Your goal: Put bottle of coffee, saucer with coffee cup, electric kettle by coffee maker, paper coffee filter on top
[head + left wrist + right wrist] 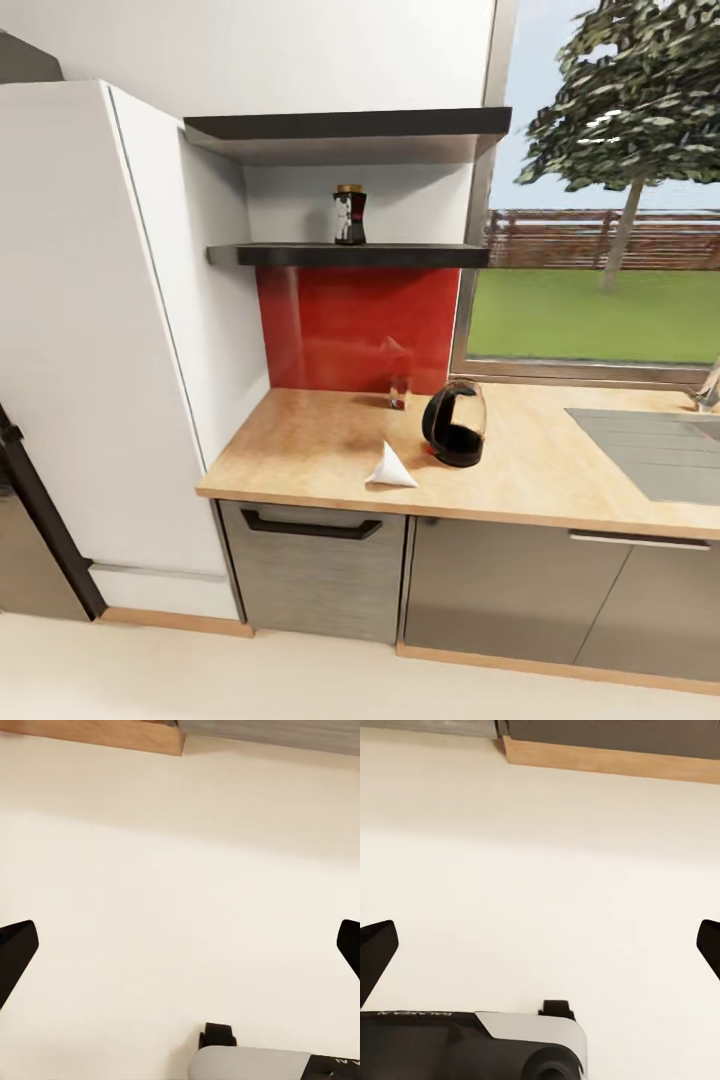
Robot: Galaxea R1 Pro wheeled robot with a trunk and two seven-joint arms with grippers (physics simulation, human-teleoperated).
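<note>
A wooden-looking countertop point(300, 440) is seen in the head view, with a red back wall point(350, 325) behind it and a tall white cabinet point(100, 330) at its left end. The front edge of the countertop runs across the view above grey cabinet doors point(315, 570). A sink point(650, 450) is set into the countertop at the right, under a window point(600, 200). Much bare room is left on the countertop around the things.

The bottle of coffee point(349, 214) is stood upright on the lower dark shelf point(350, 256), above the red wall. It is near the middle of the shelf, with free room on both sides. A second dark shelf point(350, 125) is fixed above it. The paper coffee filter point(390, 468) is laid on the countertop close to the front edge. The electric kettle point(456, 424) is set just beside it, toward the sink.

In the wrist views, the left gripper point(180, 945) and the right gripper point(540, 945) are both spread wide, with nothing held. Both are pointed down at the pale floor point(180, 870), near the wooden strip point(607, 759) at the foot of the cabinets. The bottle is far above them.
</note>
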